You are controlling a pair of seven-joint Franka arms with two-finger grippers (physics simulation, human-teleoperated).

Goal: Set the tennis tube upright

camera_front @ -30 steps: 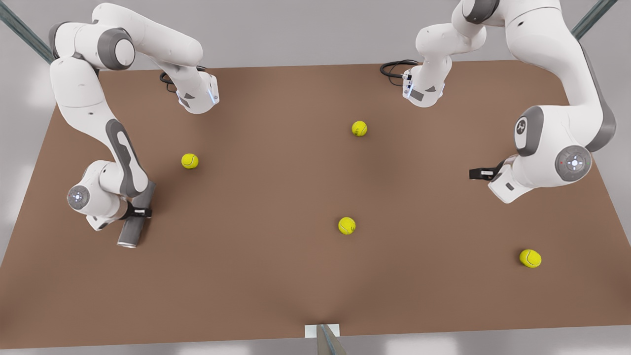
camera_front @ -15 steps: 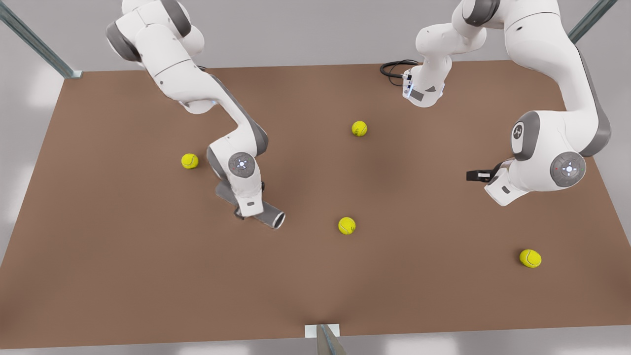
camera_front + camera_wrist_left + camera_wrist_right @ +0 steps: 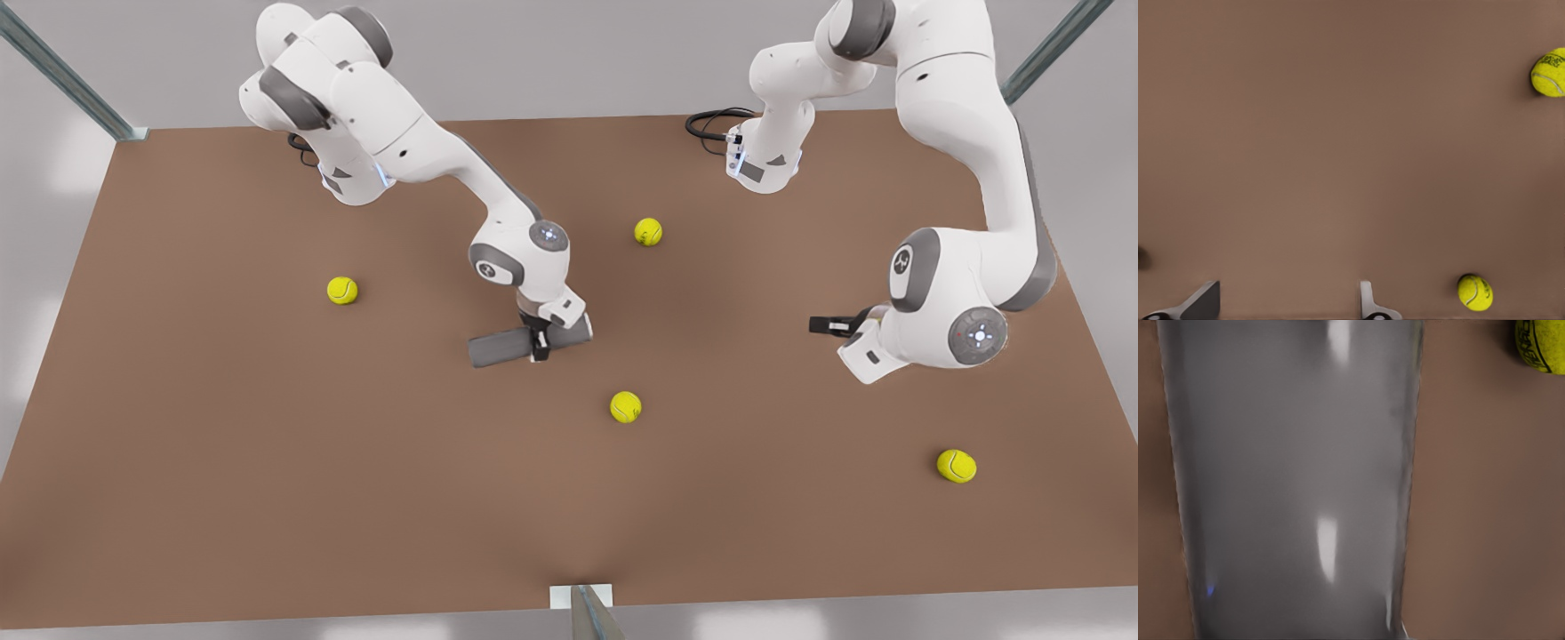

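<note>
Front view: right gripper (image 3: 538, 341) clamps the level tennis tube (image 3: 498, 348), hiding its middle; left gripper (image 3: 1288, 303) spread, empty.

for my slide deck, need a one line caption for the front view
Right pincer shut on the tennis tube, held horizontal above the table.

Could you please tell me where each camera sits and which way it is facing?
Front view: high above, looking down on the table, both arms, four tennis balls.
Left wrist view: on the left gripper, facing down at table and two balls; its open fingers show.
Right wrist view: on the right gripper, close against the tennis tube it clamps.
Front and right wrist views share the tube.
</note>
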